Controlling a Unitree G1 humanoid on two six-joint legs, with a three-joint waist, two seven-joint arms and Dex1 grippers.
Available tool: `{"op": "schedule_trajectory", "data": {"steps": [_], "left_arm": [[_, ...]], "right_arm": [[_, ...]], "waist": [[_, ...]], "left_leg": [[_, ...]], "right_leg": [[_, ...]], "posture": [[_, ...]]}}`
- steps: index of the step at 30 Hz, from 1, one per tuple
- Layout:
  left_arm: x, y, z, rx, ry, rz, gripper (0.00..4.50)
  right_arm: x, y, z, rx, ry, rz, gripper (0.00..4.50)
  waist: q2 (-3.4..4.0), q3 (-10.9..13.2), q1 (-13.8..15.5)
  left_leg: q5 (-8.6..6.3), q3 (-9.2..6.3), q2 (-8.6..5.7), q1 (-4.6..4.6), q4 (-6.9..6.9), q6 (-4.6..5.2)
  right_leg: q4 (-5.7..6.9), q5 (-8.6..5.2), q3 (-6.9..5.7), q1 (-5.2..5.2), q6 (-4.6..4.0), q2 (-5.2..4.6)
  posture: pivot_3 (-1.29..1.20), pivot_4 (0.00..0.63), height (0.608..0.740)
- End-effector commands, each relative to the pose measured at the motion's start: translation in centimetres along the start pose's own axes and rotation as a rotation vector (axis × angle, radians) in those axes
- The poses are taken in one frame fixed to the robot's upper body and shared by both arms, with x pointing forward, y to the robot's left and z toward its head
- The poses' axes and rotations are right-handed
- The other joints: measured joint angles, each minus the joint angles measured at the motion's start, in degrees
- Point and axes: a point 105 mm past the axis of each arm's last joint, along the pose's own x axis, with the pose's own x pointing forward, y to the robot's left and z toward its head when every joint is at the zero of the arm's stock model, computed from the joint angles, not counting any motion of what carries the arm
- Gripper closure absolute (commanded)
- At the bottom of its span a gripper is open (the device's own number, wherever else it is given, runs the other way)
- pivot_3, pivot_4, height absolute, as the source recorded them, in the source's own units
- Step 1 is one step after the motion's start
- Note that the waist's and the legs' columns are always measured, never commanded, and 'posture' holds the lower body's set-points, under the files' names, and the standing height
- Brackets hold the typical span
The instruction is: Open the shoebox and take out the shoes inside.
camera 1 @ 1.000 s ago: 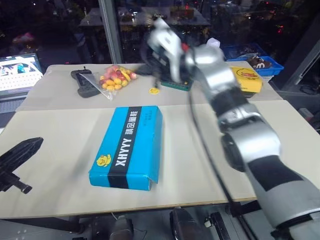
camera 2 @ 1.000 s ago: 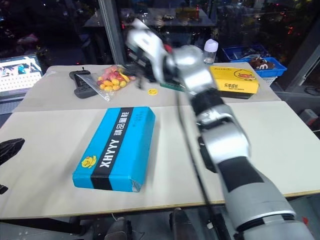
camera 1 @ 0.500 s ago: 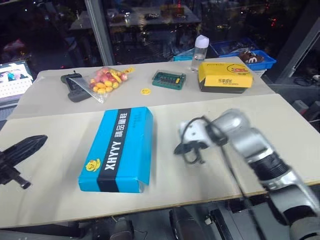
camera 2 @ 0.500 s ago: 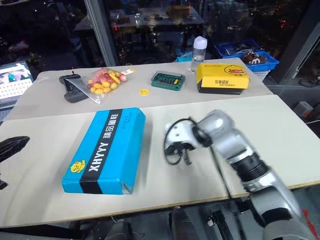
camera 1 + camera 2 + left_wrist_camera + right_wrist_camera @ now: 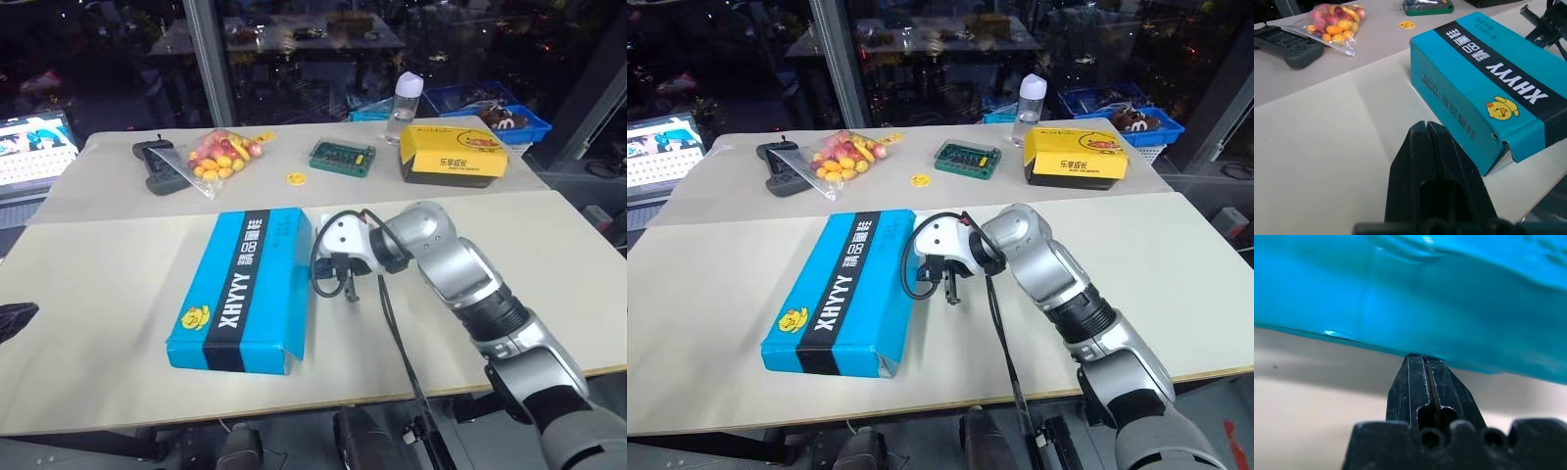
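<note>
Blue shoebox [image 5: 245,291] lies flat, lid shut, mid table [image 5: 118,294]; long axis runs near-left to far-right. Right gripper [image 5: 1422,363], fingers together, tips at box's right side wall. Left gripper [image 5: 1427,132], fingers together, left of box, apart.

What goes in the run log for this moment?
shoebox: lid closed, on table | right gripper: shut, tips at box's side | left gripper: shut, clear of box | shoes: not out
</note>
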Motion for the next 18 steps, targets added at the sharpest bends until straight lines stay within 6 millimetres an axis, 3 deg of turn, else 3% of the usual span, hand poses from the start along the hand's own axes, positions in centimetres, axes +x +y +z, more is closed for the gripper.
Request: {"op": "schedule_trajectory", "data": {"steps": [1, 4, 6, 8, 9, 10, 11, 13, 16, 18], "left_arm": [[-0.1, -0.1, 0.3, 0.03, -0.01, 0.004, 4.46], [0.0, 0.1, 0.3, 0.033, -0.019, 0.008, 4.46], [0.0, 0.2, 0.3, 0.036, -0.027, 0.011, 4.46], [0.0, 0.2, 0.3, 0.037, -0.034, 0.011, 4.46], [0.0, 0.2, 0.3, 0.038, -0.037, 0.012, 4.46], [0.0, 0.3, 0.3, 0.039, -0.04, 0.014, 4.46], [-0.1, 0.2, 0.3, 0.04, -0.042, 0.017, 4.46], [-0.6, 0.2, 0.5, 0.048, -0.044, 0.037, 4.46], [-2.4, 0.9, 1.1, 0.065, -0.058, 0.116, 4.46], [-3.7, 1.4, 1.7, 0.077, -0.066, 0.168, 4.46]], "right_arm": [[-1.3, -1.8, 6.3, -0.164, -0.15, 0.006, 4.5], [-1.1, -2.2, 9.3, -0.26, -0.203, 0.037, 4.5], [-0.9, -3.0, 12.7, -0.343, -0.271, 0.035, 4.5], [-1.5, -5.3, 18.6, -0.405, -0.408, -0.083, 4.5], [-2.5, -6.9, 22.0, -0.363, -0.524, -0.182, 4.5], [-3.3, -8.0, 24.1, -0.277, -0.613, -0.231, 4.5], [-3.4, -8.6, 24.8, -0.235, -0.645, -0.247, 4.5], [-1.9, -8.4, 23.2, -0.282, -0.573, -0.23, 4.5], [-0.4, -7.8, 20.9, -0.299, -0.514, -0.177, 4.5], [-0.2, -7.8, 20.4, -0.285, -0.512, -0.165, 4.5]], "waist": [[0.04, 0.0, -0.6], [0.04, 0.0, -1.3], [0.06, 0.0, -1.5], [0.13, 0.1, -2.1], [0.14, 0.1, -2.3], [0.13, 0.1, -2.5], [0.14, 0.1, -2.5], [-0.18, -0.2, -2.2], [-0.54, -0.5, -1.6], [-0.52, -0.5, -1.4]], "left_leg": [[0.0, 0.01, 0.0, 0.01, -0.01, 0.0], [0.0, -0.02, 0.04, 0.08, -0.06, 0.01], [-0.01, -0.08, 0.06, 0.15, -0.09, 0.02], [-0.01, -0.09, 0.07, 0.14, -0.09, 0.02], [-0.01, -0.08, 0.07, 0.11, -0.07, 0.01], [0.0, -0.07, 0.07, 0.0, -0.06, 0.01], [0.0, -0.06, 0.07, -0.21, -0.03, 0.01], [0.0, -0.09, 0.07, -0.4, -0.13, 0.01], [-0.58, -0.4, 0.25, 0.28, -0.1, -0.31], [-0.72, -0.41, 0.25, 0.32, 0.17, -0.55]], "right_leg": [[0.01, 0.0, 0.01, -0.03, 0.0, 0.01], [0.1, 0.01, 0.0, -0.04, 0.0, 0.08], [0.11, 0.01, -0.03, 0.02, 0.0, 0.15], [0.12, 0.03, -0.05, 0.01, -0.02, 0.16], [0.2, 0.05, -0.04, -0.05, -0.04, 0.16], [0.3, 0.12, -0.01, -0.25, -0.12, 0.16], [0.49, 0.3, -0.01, -0.53, -0.16, 0.16], [0.67, 0.28, -0.03, -0.85, -0.27, 0.17], [0.6, -0.37, -0.54, -0.2, -0.65, 0.16], [0.6, -0.74, -0.63, 0.07, -0.87, -0.01]], "posture": [[0.0, 0.15, 0.643], [0.0, 0.15, 0.643], [0.0, 0.15, 0.643], [0.0, 0.15, 0.643], [0.0, 0.15, 0.643], [0.0, 0.15, 0.643], [0.0, 0.15, 0.643], [0.0, 0.15, 0.643], [0.0, 0.15, 0.643], [0.0, 0.15, 0.643]]}}
